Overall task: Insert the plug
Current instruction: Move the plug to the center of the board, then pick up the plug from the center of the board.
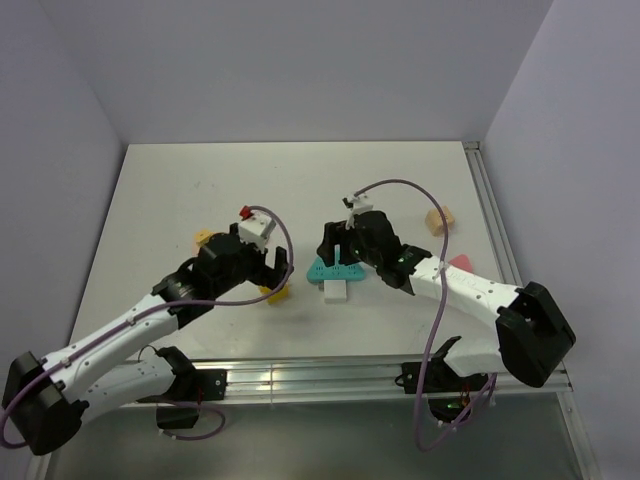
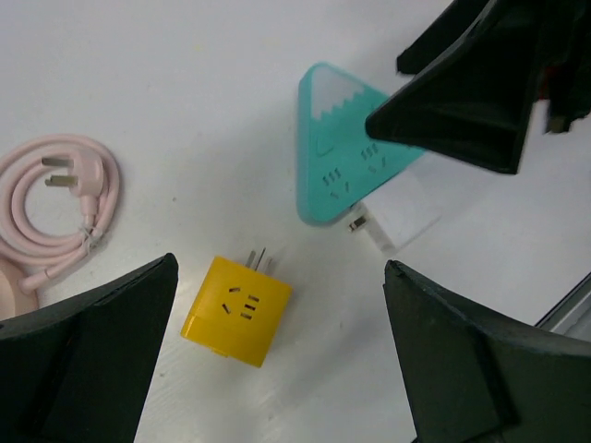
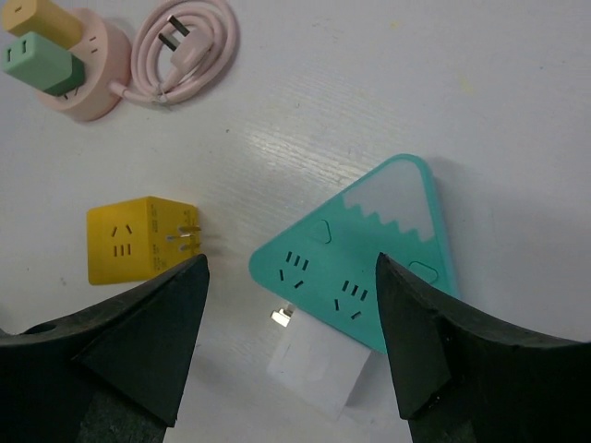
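Mint-green plug (image 3: 37, 63) far from right hand (image 3: 289, 277)

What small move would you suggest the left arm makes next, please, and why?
Probably lower the left gripper toward the yellow cube plug, which lies loose on the table; that gripper is open and empty, hovering over it.

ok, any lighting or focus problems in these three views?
Top external: soft even light, faint shadows, small parts poorly resolved. Left wrist: yellow cube sharp; fingers of the left gripper near-black, no detail. Right wrist: plug sharp in top-left corner; slight sheen on table.
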Robot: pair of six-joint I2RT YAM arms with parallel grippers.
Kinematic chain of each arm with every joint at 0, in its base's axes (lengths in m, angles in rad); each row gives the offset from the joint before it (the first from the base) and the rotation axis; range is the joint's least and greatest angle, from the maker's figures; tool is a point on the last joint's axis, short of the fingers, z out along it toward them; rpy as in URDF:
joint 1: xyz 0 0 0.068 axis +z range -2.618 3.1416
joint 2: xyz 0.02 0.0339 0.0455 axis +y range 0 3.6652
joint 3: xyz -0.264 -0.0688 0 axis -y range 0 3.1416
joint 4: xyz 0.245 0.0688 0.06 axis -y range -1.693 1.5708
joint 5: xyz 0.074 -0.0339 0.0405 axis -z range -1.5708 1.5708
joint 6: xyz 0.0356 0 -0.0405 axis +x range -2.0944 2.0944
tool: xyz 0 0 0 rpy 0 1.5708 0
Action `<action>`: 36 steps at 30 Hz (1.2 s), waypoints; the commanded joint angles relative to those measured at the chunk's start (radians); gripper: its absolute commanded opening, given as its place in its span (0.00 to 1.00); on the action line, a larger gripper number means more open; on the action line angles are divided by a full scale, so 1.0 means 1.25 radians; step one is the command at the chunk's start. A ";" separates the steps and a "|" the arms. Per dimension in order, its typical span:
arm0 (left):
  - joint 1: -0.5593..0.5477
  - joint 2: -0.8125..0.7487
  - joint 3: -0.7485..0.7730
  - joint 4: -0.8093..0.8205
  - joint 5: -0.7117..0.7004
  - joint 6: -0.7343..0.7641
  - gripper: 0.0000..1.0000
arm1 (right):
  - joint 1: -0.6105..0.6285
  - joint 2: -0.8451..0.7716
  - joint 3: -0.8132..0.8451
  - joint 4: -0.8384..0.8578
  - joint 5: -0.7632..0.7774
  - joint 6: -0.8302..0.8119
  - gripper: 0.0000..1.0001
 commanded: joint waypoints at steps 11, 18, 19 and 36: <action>0.000 0.110 0.128 -0.276 -0.069 0.181 1.00 | -0.021 -0.128 -0.111 0.137 0.118 0.045 0.80; 0.024 0.223 0.147 -0.328 0.061 0.272 1.00 | -0.026 -0.129 -0.111 0.138 0.119 0.050 0.80; 0.034 0.245 0.148 -0.334 0.062 0.293 1.00 | -0.028 -0.132 -0.112 0.138 0.119 0.051 0.80; 0.117 0.386 0.176 -0.306 0.153 0.330 1.00 | -0.042 -0.137 -0.119 0.146 0.091 0.059 0.80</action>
